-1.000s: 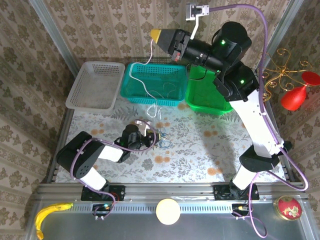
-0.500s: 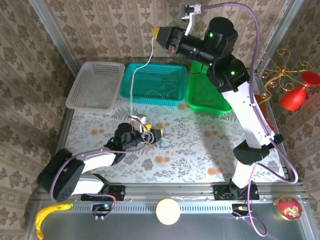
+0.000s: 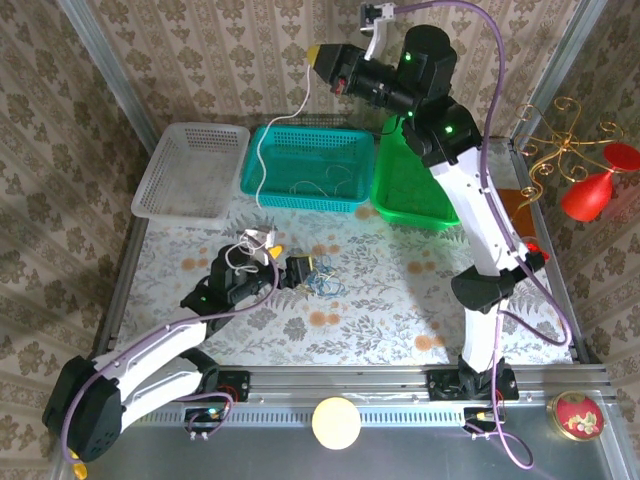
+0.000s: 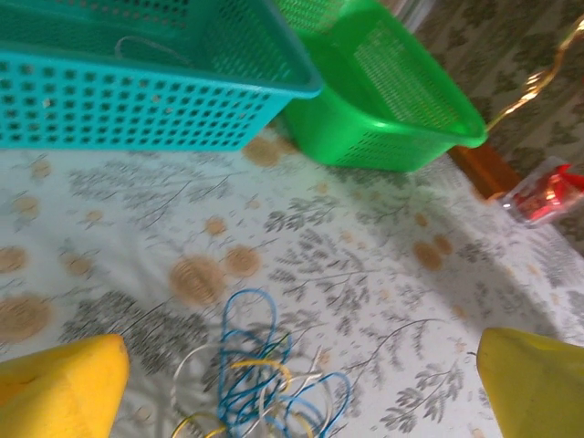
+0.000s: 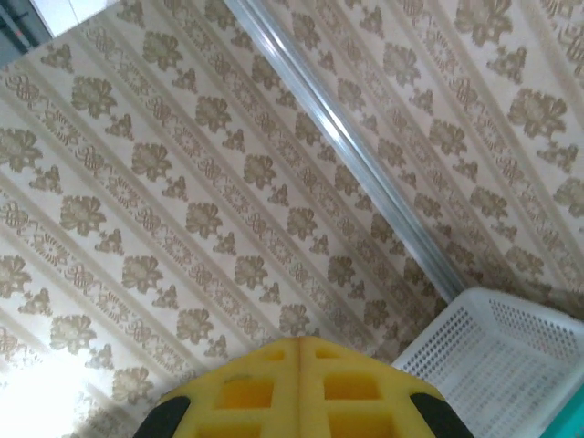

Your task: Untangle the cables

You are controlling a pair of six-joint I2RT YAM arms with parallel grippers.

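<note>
Blue, white, yellowish cables (image 4: 260, 379) lie tangled on table (image 4: 365, 274).

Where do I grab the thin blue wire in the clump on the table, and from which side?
Probably the thin blue wire at the far end of its long loop, nearest the teal plastic basket: there it lies alone, out of the tangle. Bring the open left gripper down from above, fingers straddling one strand.

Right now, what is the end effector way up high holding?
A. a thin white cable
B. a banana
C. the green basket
A: the white cable hangs down from the tip of the right end effector, and the right wrist view shows its yellow fingers pressed together.
</note>
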